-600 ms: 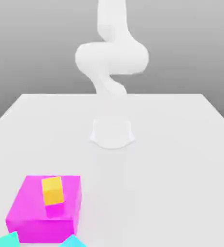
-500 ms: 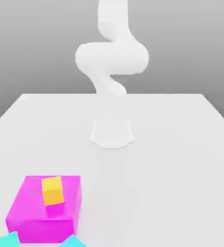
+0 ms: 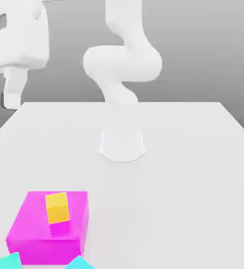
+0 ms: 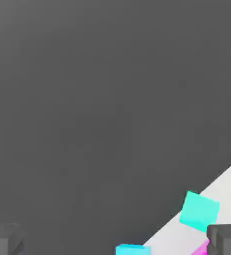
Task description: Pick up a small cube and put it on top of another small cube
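A small yellow cube (image 3: 57, 207) rests on top of a large magenta block (image 3: 40, 234) near the table's front, at the exterior view's left. Two small cyan cubes (image 3: 6, 261) (image 3: 80, 262) lie at the front edge beside the block. My gripper (image 3: 9, 99) hangs high at the table's front left, well away from all cubes. In the hand view its dark fingertips (image 4: 226, 240) stand wide apart with nothing between them, and a cyan cube (image 4: 199, 211) lies on the table beyond them.
The arm's white base (image 3: 122, 144) stands at the table's middle. The white table (image 3: 187, 173) stretches bare to the exterior view's right. A second cyan cube (image 4: 132, 249) and a magenta sliver (image 4: 201, 247) sit by the table's edge in the hand view.
The hand has swung into the upper left of the exterior view, where it was out of frame before. The cubes have not moved.
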`<state>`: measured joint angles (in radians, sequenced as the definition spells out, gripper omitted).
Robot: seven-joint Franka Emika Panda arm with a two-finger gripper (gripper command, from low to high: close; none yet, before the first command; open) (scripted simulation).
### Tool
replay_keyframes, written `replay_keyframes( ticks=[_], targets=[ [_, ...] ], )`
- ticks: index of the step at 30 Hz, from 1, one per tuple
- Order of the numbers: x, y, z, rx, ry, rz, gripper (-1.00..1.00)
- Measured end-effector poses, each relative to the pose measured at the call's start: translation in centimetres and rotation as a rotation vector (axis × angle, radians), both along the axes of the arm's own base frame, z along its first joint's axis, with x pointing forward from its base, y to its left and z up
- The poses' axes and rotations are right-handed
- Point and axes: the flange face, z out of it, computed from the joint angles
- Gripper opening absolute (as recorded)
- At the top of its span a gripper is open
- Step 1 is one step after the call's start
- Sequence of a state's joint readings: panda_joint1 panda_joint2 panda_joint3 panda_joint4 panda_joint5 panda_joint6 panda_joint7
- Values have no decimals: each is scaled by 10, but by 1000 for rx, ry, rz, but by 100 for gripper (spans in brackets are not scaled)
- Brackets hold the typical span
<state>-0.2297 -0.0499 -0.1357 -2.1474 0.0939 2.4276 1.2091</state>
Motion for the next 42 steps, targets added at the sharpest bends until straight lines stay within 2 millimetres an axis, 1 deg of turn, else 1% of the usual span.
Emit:
replay_keyframes(
  ticks=[2, 7, 10, 14, 16, 18, 19, 24, 25, 26, 27, 29, 30, 31, 34, 35, 36, 38, 39, 42],
  targets=[
    [2, -25, -32, 28, 40, -85, 0],
    [4, -71, -116, 87, 141, -269, 0],
    [-4, -101, -168, 115, 202, -388, 0],
    [-26, -137, -238, 146, 283, -549, 0],
    [-31, -146, -272, 151, 302, -584, 0],
    [-33, -147, -305, 152, 306, -593, 0],
    [-33, -148, -317, 152, 307, -595, -100],
    [-33, -148, -317, 152, 304, -594, -100],
    [-33, -148, -323, 153, 305, -595, -100],
    [-33, -148, -317, 153, 306, -596, -100],
    [-33, -148, -306, 152, 306, -596, -100],
    [-33, -148, -278, 153, 306, -596, -100],
    [-31, -142, -263, 151, 307, -573, -100],
    [-22, -124, -251, 144, 312, -502, -100],
    [1, -58, -216, 102, 324, -248, -100],
    [5, -44, -217, 91, 326, -197, -100],
    [7, -38, -227, 85, 327, -171, -100],
    [8, -33, -256, 81, 328, -152, -100],
    [7, -32, -264, 80, 328, -149, 100],
    [7, -32, -264, 80, 328, -149, 100]
  ],
)
